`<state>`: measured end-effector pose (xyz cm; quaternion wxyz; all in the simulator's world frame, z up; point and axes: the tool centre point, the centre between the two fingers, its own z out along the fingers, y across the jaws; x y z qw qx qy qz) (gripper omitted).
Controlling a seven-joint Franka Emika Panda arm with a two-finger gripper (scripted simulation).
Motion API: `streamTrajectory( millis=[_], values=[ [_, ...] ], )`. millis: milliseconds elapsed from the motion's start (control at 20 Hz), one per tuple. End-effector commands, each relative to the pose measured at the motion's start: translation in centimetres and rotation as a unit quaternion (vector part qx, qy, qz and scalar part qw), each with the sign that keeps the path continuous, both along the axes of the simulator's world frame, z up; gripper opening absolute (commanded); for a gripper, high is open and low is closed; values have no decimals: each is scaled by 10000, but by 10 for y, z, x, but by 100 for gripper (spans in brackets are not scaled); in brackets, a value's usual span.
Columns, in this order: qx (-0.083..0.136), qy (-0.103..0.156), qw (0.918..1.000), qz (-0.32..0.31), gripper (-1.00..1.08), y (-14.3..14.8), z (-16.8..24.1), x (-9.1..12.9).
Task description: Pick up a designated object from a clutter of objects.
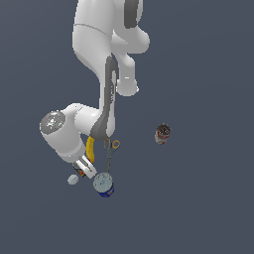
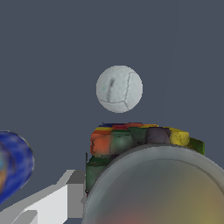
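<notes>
The big white Franka arm (image 1: 106, 54) came down from the top centre of the exterior view and bent toward the lower left, its rounded grey-capped wrist joint sitting at left of centre. Around it the flat grey-blue floor (image 1: 208, 208) ran bare to every edge, with wide open room across the whole right half and along the bottom.

The white gripper (image 1: 85, 169) sat low at the lower left, down among the clutter. Whether its fingers were wide or narrow, I could not tell; in the wrist view only one pale finger (image 2: 52, 203) showed, at the bottom left.

The small squat can with the multicoloured label and greyish metal top (image 2: 144, 175) filled the lower middle of the wrist view, just beside that finger. In the exterior view only a scrap of it showed under the gripper.

The blue can with a white top (image 1: 103, 184) stood just right of the gripper. The yellow banana (image 1: 90, 147) peeked out under the forearm, orange-handled scissors (image 1: 110, 149) beside it. The dark red-brown can (image 1: 162, 133) stood well apart, right of centre. The small white ball (image 1: 73, 179) lay left of the gripper.
</notes>
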<state>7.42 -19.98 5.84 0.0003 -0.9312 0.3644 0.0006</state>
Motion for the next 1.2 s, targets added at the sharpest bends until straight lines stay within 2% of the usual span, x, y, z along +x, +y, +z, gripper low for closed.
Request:
streamTrajectory(
  millis=[0, 600, 1150],
  values=[
    [-5, -3, 10000, -4, -100, -1, -1, 0],
    [0, -2, 10000, -1, -100, 0, 12, -4],
    [6, -3, 10000, -4, -100, -3, 79, -27]
  ],
)
